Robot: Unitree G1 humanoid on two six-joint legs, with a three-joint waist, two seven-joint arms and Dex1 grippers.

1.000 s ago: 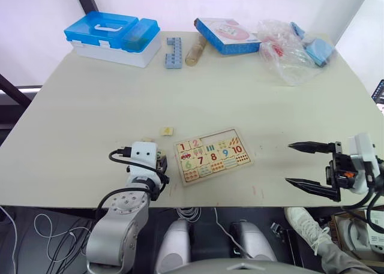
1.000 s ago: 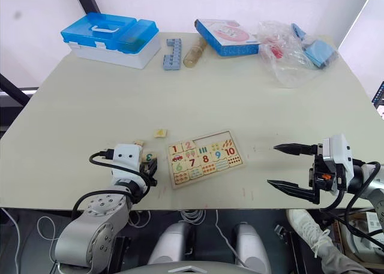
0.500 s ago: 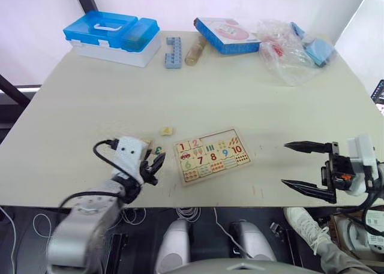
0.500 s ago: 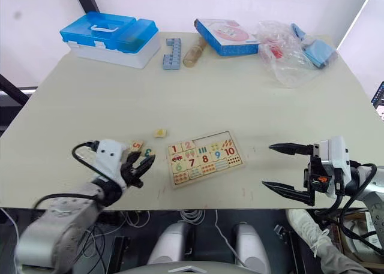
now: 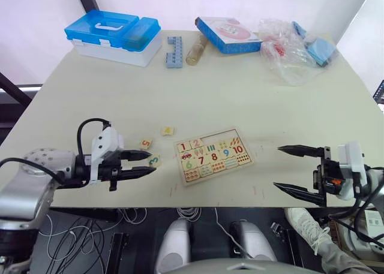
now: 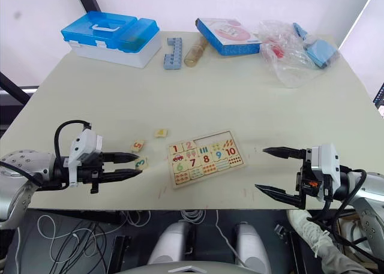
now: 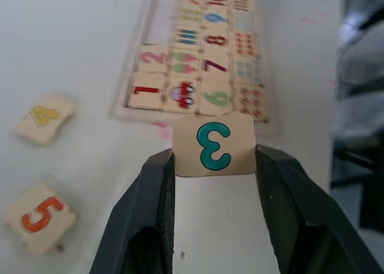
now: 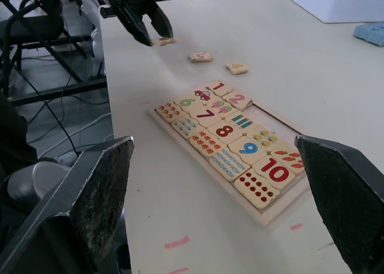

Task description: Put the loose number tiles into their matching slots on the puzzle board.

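Note:
My left gripper (image 5: 152, 162) reaches in from the left and is shut on the green 3 tile (image 7: 214, 144), held between its black fingers (image 7: 144, 214) just left of the puzzle board (image 5: 239, 137). Two loose number tiles lie on the table nearby: the red 5 (image 5: 146, 144) and the yellow 4 (image 5: 167, 131). On the board, tiles 1 and 2 sit in the top row, with empty slots (image 8: 259, 115) beyond them. My right gripper (image 5: 277, 166) hovers open, holding nothing, to the right of the board near the table's front edge.
Along the far edge stand a blue-lidded white case (image 5: 113, 37), a blue toothed block (image 5: 174, 51), a tan tube (image 5: 195, 51), a blue-edged box with a pink picture (image 5: 228, 35) and a clear plastic bag (image 5: 288, 52). A person's shoe (image 5: 303, 221) shows below the table's front right.
My left arm has swung out to the left and risen, its fingers now pointing right and shut on the 3 tile. The right gripper has drifted slightly left, still open.

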